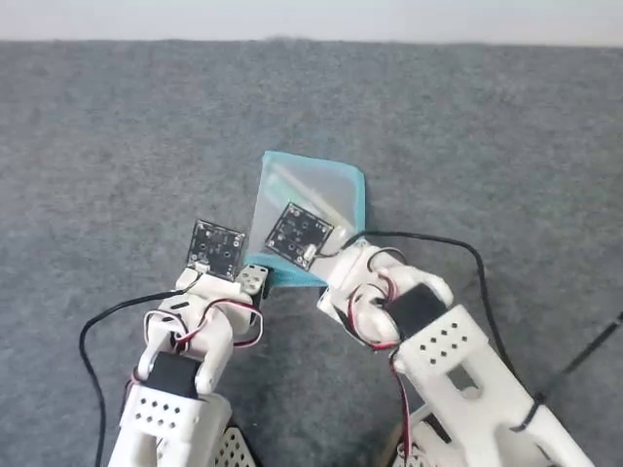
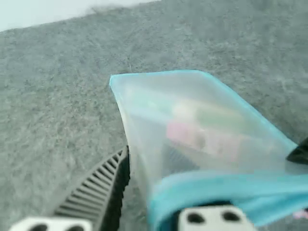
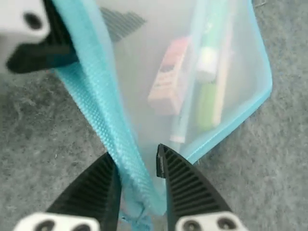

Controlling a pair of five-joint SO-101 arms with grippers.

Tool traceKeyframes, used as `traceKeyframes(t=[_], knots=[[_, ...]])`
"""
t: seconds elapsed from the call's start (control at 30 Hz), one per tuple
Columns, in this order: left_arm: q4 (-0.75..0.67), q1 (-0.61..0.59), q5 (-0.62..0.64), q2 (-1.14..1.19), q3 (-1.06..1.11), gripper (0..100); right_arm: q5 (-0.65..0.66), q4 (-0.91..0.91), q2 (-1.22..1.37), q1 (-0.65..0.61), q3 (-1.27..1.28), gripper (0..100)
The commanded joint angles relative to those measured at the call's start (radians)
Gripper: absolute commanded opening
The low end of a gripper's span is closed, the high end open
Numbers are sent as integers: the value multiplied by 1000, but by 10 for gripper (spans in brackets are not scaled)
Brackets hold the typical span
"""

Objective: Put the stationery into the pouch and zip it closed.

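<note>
A: Where is the translucent zip pouch [image 1: 313,195] with the blue fabric edging?

B: It lies near the middle of the grey felt-like tabletop [image 1: 117,146], just ahead of both arms.

A: Which way does it point?

B: Its long axis runs from the tabletop's near edge toward the far edge, and the far end leans slightly right. The blue zip band [image 3: 103,110] is the near end and faces the arms. The closed end points at the far edge.

A: And the stationery?

B: It is inside, lying diagonally across that axis. There is a pink rectangular eraser [image 3: 168,77], a green pen with a white band [image 3: 206,101], a pale wooden stick [image 3: 222,86] and a light blue pen [image 3: 185,115].

A: What are the grippers doing?

B: The left gripper [image 1: 255,282] is closing on the pouch's near-left corner. One ribbed black jaw shows through the translucent wall and the other is in front. The right gripper [image 3: 137,159] is clenched on the zip band at the near-right corner, with a jaw on each side.

A: Is the zip closed?

B: The views do not show that clearly.
</note>
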Motion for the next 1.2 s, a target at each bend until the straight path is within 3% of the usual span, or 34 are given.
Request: traceKeyframes(t=[0.0,0.23,0.6,0.87,1.17], knots=[[-49,-15,5,3,4,14,-3,22,-56,-19,8,14],[-84,-92,9,3,2,12,-77,93,-67,36,-8,196],[-83,-141,12,3,-13,12,-101,58,-62,159,37,169],[-80,-135,12,3,-13,12,-31,-297,-58,153,273,206],[-83,-133,12,3,-13,12,-275,-305,-107,151,299,238]])
